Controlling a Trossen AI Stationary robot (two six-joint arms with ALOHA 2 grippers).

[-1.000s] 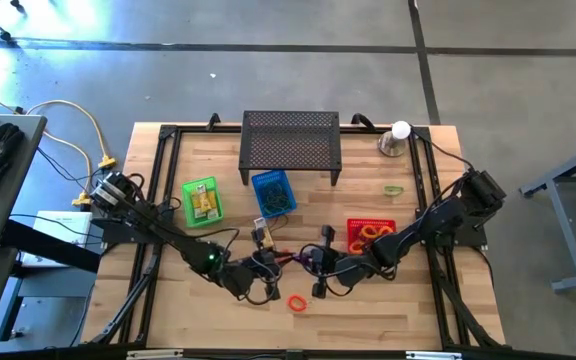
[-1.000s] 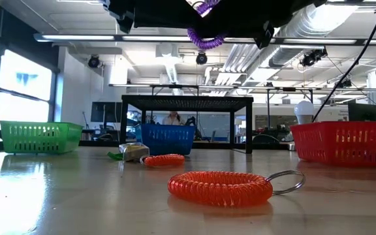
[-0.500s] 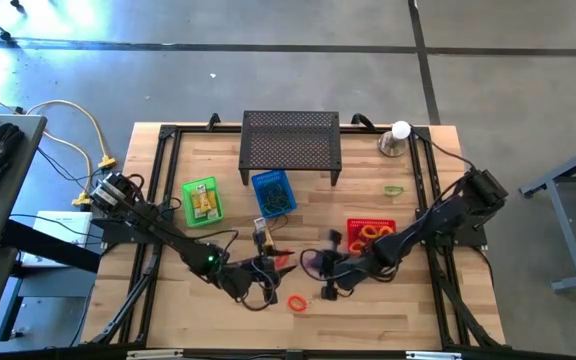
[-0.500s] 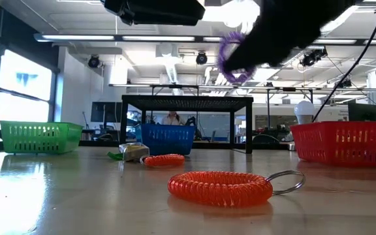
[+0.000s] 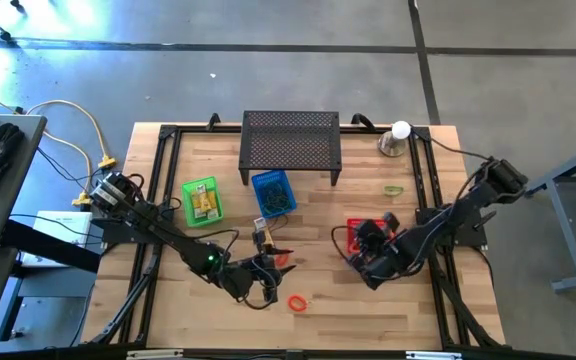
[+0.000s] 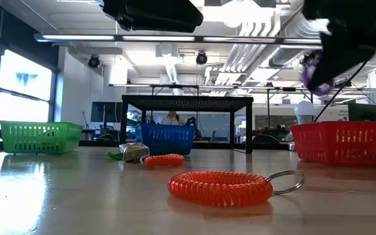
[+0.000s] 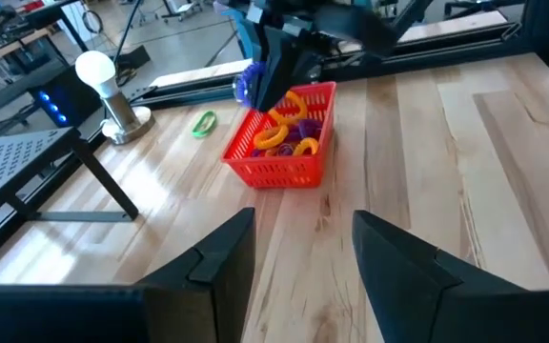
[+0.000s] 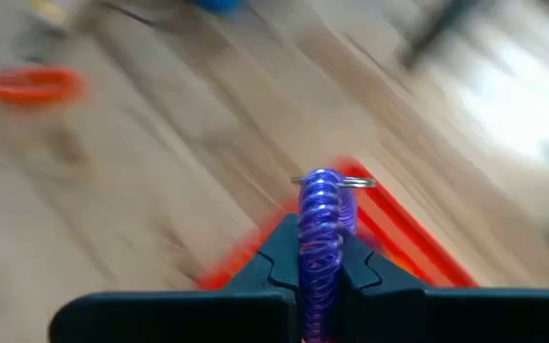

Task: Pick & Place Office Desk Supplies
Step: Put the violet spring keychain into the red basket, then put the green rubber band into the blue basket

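My right gripper (image 8: 320,250) is clamped on a purple coiled wrist loop (image 8: 321,224), the coil pinched upright between my fingers with its small metal ring at the far end; I hold it in the air just above the near corner of the red basket (image 5: 353,226), which sits on the right half of the wooden table (image 5: 218,305) and already contains orange, yellow and purple loops (image 7: 284,129); my left gripper (image 7: 298,257) hovers well above the middle of the table with its fingers parted and nothing between them; an orange coiled loop with a key ring (image 6: 220,188) lies on the bare wood near the front edge, just beside my left gripper; another orange coil (image 6: 164,160) lies farther back beside a small packet (image 6: 133,151); a green loop (image 5: 394,189) rests alone behind the red basket; the blue basket (image 5: 273,193) and green basket (image 5: 201,202) stand in front of the black perforated stand (image 5: 291,140).
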